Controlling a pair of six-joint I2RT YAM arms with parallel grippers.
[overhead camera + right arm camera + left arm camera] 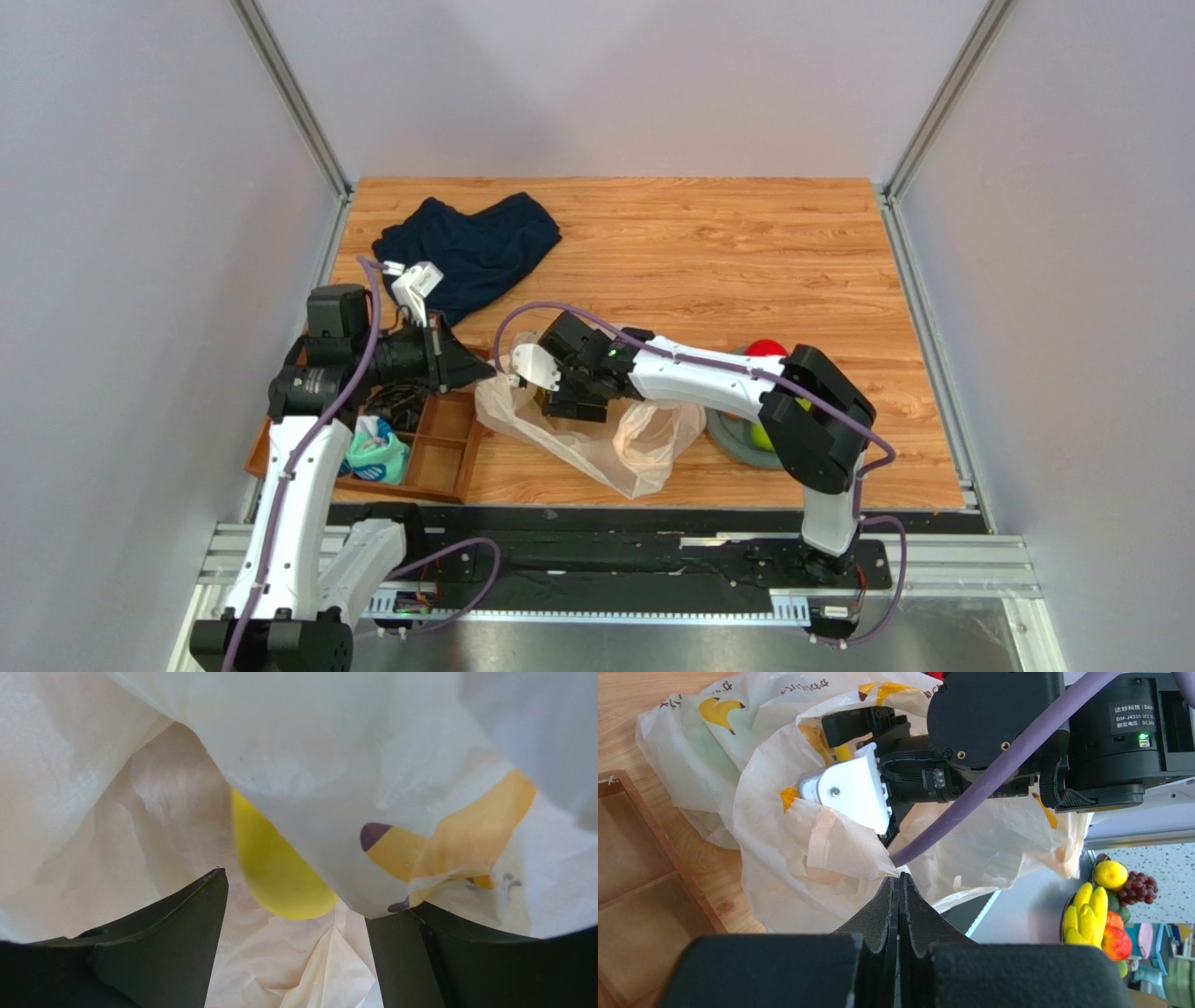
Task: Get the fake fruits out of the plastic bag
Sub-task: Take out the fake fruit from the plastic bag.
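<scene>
My right tool (295,906) sits inside the mouth of the plastic bag (638,445), which lies crumpled by the near edge of the worktop (730,252), a little left of its middle. This tool is released: its two fingers are spread wide, with nothing between them but bag film. Just ahead of the gap, slightly toward my left finger, lies a yellow fruit (277,871), which I take to be the banana. Its long axis runs roughly away from me along my line of reach, leaning a little sideways, so I face its rounded end and not its flank. A fold of the bag bearing a printed yellow mark drapes over the fruit's right side and comes down to my right finger. My left tool (899,885) is clenched on the bag's rim, on the side toward the left edge of the worktop, and it pulls the film taut there. It is outside the bag, so the right tool is the nearer one to the fruit. I judge that I must push forward and shift a little left, so that my fingers straddle the fruit's narrow width without catching that fold.
</scene>
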